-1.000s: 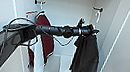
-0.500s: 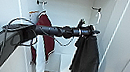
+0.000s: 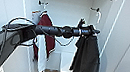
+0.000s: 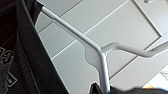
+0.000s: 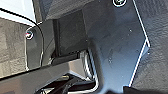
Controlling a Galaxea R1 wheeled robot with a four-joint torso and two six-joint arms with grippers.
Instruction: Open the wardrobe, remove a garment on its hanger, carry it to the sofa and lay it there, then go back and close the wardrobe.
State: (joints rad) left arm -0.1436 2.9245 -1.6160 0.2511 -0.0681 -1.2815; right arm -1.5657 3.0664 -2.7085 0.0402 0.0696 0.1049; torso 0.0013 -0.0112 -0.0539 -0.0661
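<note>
Wardrobe [image 3: 129, 36] open; left tool [image 3: 90, 31] at the white hanger [image 4: 100, 50] carrying the black garment [image 3: 87, 60], tool closed on the hanger. Garment thin, limp, light; best carried by the stiff hanger neck.

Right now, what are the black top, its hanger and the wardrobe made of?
The black top looks like thin soft cloth: it hangs limp in folds, with a matte surface. The hanger seems to be smooth pale plastic or painted metal; its slim rounded bars don't settle which. The wardrobe looks like white-painted or laminated board, flat and evenly coloured with a slight sheen.
</note>
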